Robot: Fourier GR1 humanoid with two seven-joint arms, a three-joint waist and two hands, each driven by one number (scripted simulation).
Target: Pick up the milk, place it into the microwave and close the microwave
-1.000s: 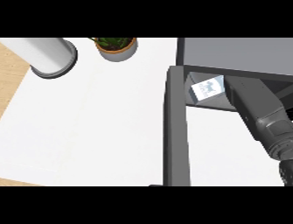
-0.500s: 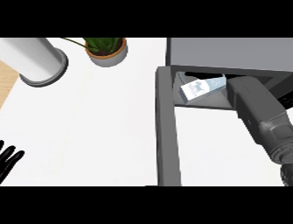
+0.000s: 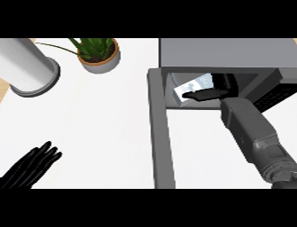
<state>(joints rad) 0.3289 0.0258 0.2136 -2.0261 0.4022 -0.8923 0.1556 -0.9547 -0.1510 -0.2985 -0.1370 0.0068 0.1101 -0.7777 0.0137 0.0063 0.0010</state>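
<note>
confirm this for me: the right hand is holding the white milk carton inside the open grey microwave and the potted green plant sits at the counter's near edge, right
Not quite. In the head view the potted green plant sits at the counter's far edge, beside the white cylinder. The right hand has let go of the white milk carton inside the open grey microwave.

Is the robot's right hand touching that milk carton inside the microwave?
Touching. In the head view, the right hand lies against the milk carton, its dark fingers across the carton's lower edge inside the microwave.

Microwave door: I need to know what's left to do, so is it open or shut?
Open. The door swings out over the counter, and the right hand has let go of the milk inside the microwave.
</note>
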